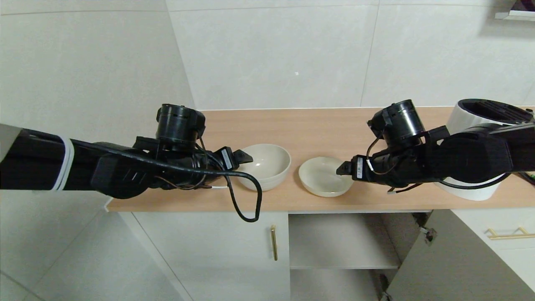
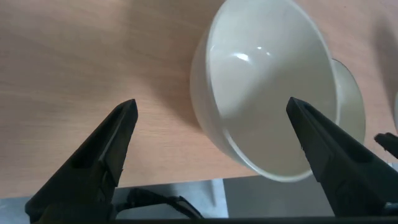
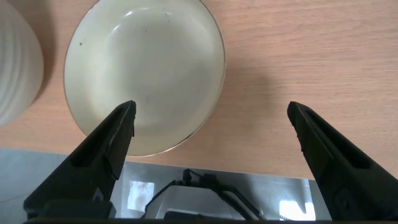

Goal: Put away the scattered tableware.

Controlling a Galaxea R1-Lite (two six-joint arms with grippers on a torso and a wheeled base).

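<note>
White tiled wall (image 1: 271, 54), wooden countertop (image 1: 317, 125), open cabinet (image 1: 338, 242).

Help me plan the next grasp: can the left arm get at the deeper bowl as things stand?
Probably yes: the open left gripper hangs right at the deeper bowl, its near rim between the fingers, with nothing in the way.

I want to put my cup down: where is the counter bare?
Bare: the counter strip behind the deep bowl and shallow bowl, up to the tiled wall; also the open cabinet shelf below. Crowded: the front, where those bowls sit close; a white appliance takes the right end.
</note>
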